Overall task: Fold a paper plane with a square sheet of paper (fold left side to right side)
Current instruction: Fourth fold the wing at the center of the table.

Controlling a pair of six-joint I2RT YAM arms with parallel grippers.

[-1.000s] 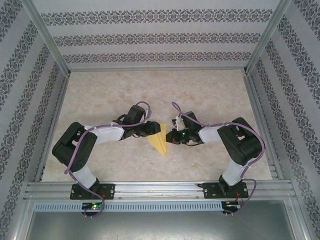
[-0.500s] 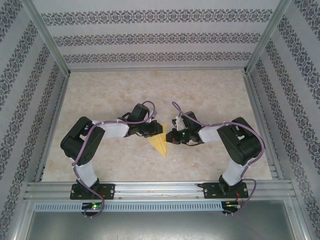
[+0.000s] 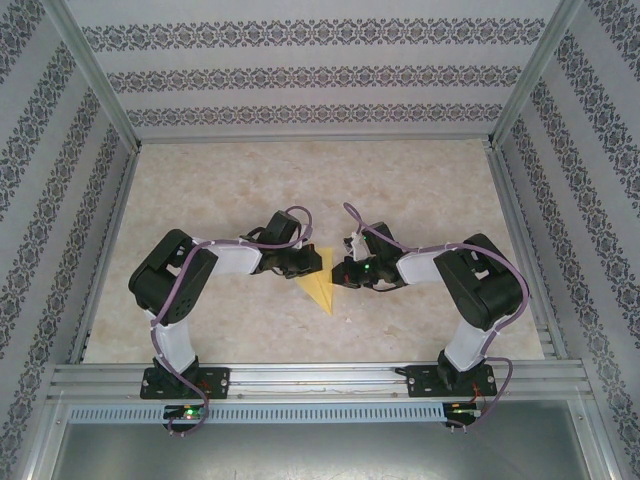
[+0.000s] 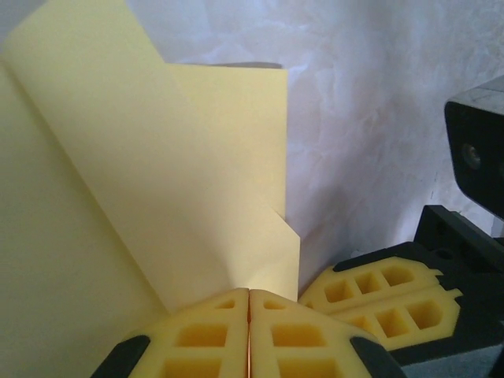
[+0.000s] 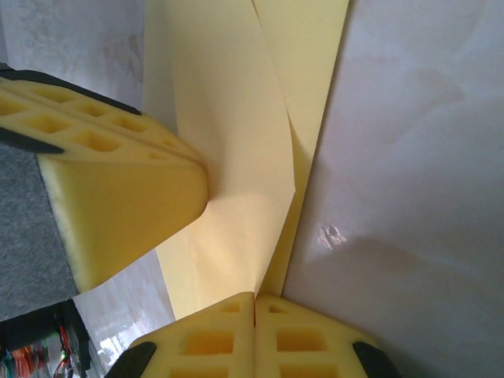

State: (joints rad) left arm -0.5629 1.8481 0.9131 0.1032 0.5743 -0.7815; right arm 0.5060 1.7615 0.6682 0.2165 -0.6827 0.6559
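Note:
The yellow sheet of paper [image 3: 320, 287] lies mid-table, folded into a narrow shape whose point faces the arms. My left gripper [image 3: 312, 262] is at its upper left edge and my right gripper [image 3: 340, 271] is at its right edge. In the left wrist view the left gripper [image 4: 250, 293] is shut, with a raised flap of the paper [image 4: 157, 173] running into its seam. The right gripper's fingers [image 4: 386, 295] lie close beside it. In the right wrist view the right gripper [image 5: 254, 298] is shut on a lifted flap of the paper [image 5: 236, 157], and a left finger [image 5: 118, 205] presses against that flap.
The marble-patterned table [image 3: 420, 190] is ringed by a metal frame [image 3: 320, 375] and patterned walls. Both forearms lie low over the middle of the table, their grippers nearly touching. A small dent marks the tabletop [image 5: 332, 234] beside the paper.
The left arm's elbow has swung right and forward, and its gripper has edged right toward the right gripper. The right arm has held still.

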